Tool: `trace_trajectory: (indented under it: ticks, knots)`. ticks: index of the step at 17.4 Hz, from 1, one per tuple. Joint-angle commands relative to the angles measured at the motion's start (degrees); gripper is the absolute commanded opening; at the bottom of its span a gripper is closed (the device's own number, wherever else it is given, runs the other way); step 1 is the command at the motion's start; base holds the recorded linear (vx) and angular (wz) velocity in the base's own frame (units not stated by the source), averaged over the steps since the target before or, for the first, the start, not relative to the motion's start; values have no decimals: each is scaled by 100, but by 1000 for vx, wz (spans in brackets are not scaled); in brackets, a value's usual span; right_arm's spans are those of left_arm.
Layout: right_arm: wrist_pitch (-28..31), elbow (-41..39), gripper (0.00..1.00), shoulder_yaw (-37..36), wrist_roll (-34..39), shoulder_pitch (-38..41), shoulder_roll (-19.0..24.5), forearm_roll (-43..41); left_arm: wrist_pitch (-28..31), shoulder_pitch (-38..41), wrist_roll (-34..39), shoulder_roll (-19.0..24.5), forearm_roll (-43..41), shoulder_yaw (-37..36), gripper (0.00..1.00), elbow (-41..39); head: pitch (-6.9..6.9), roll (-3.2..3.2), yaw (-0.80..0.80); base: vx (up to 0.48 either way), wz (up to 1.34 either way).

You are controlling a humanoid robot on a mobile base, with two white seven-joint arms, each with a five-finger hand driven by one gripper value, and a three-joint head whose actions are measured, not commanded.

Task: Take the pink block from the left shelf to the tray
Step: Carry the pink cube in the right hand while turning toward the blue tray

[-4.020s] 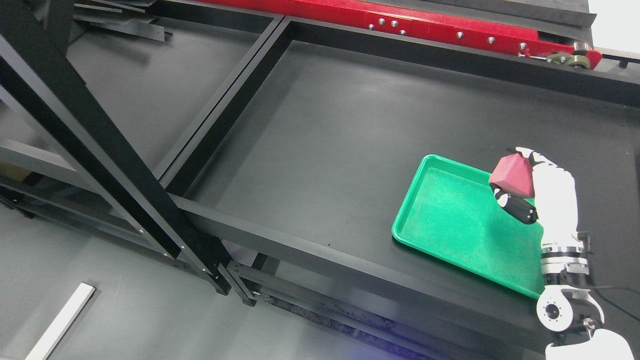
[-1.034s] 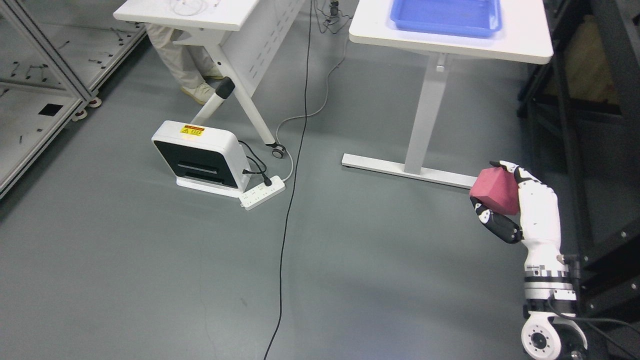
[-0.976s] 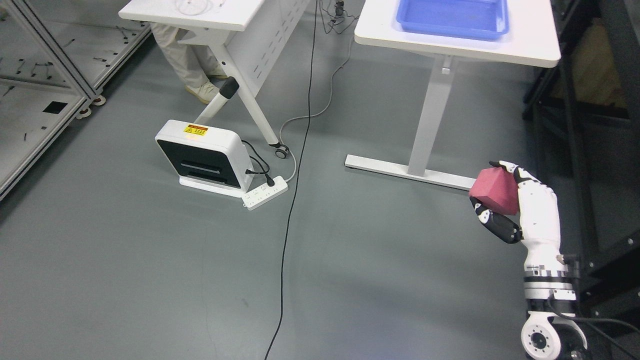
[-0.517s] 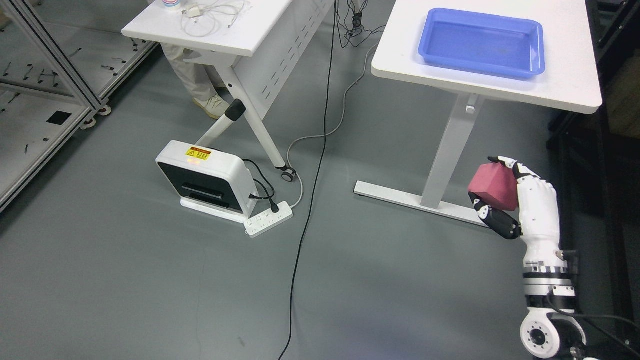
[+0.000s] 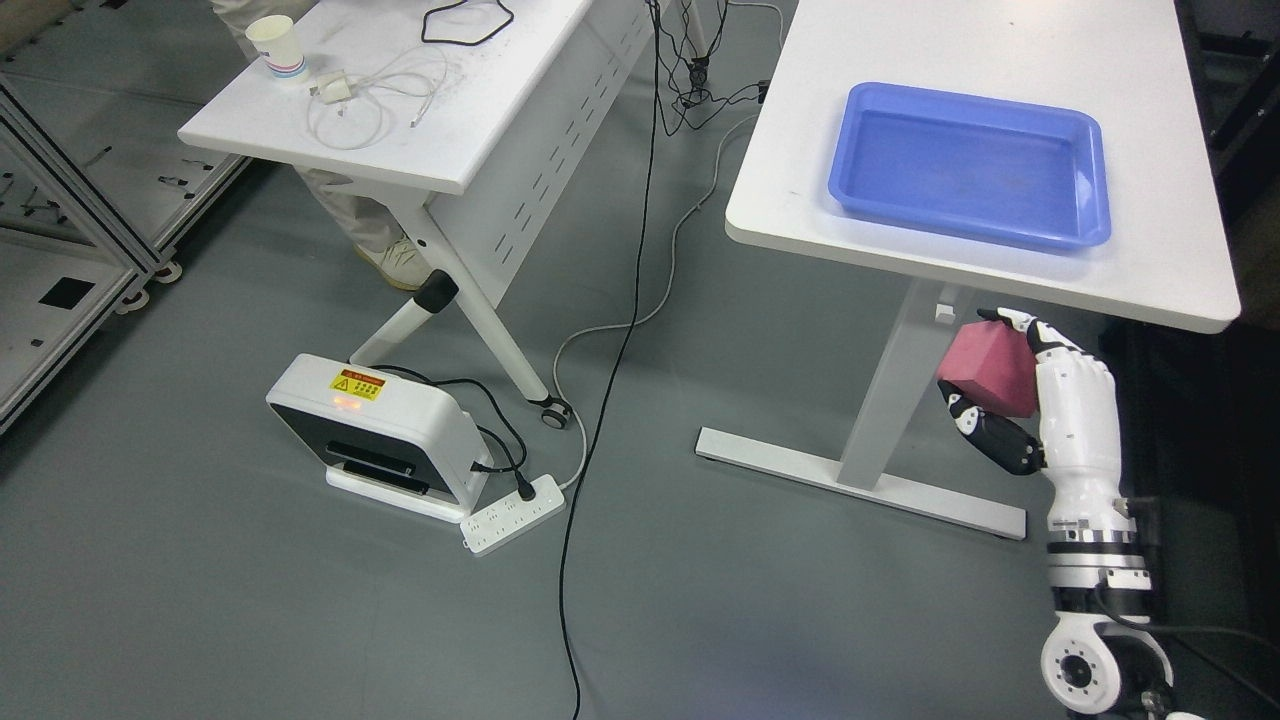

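One pink block (image 5: 987, 368) shows, one blue tray (image 5: 972, 167), and one robot hand, the right hand (image 5: 1040, 410); two white counters stand in the room, the right counter (image 5: 1150, 180) carrying the tray and the left counter (image 5: 400, 110) carrying one paper cup (image 5: 275, 47) and a tangle of white cable (image 5: 370, 95); the left arm is out of view. The block is held in the air at the right of the picture, below the front edge of the right counter and beside its white leg (image 5: 885, 390), well apart from the tray above it; it is tilted, one corner pointing up and to the left; it looks close to cubic, so no long axis can be told. The block sits at the upper left of the hand; the white fingers (image 5: 1035, 335) curl over its top and right side and the dark thumb (image 5: 1000, 445) presses up from beneath, so the hand is pinching the block between thumb and fingers; the forearm rises from the lower right corner. The tray lies flat with its long side running left to right. On the grey floor stand one white box-shaped device (image 5: 375, 430) with a yellow label and one white power strip (image 5: 512, 512) just beside it; a black cable (image 5: 610, 380) runs down the floor between the counters; a person's trouser leg and shoe (image 5: 385, 250) show under the left counter; a metal rack (image 5: 60, 220) stands at the left edge.
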Motion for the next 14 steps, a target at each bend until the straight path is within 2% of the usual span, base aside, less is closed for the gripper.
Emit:
trace_trajectory:
  ticks: [1,7,14]
  knots:
    - [-7,-7,3,55,-2,19,-18,-1,-3,-122,-2,100,-9,0,100,-100,0,0,0,375,101]
    - [-7,-8,3,47,-2,45,-18,-1,-3,-122,-2,100,-9,0,100,-100,0,0,0,342,46]
    - [-7,-7,4,55,-2,37,-9,-1,-3,-122,-2,100,-9,0,100,-100,0,0,0,291,-202]
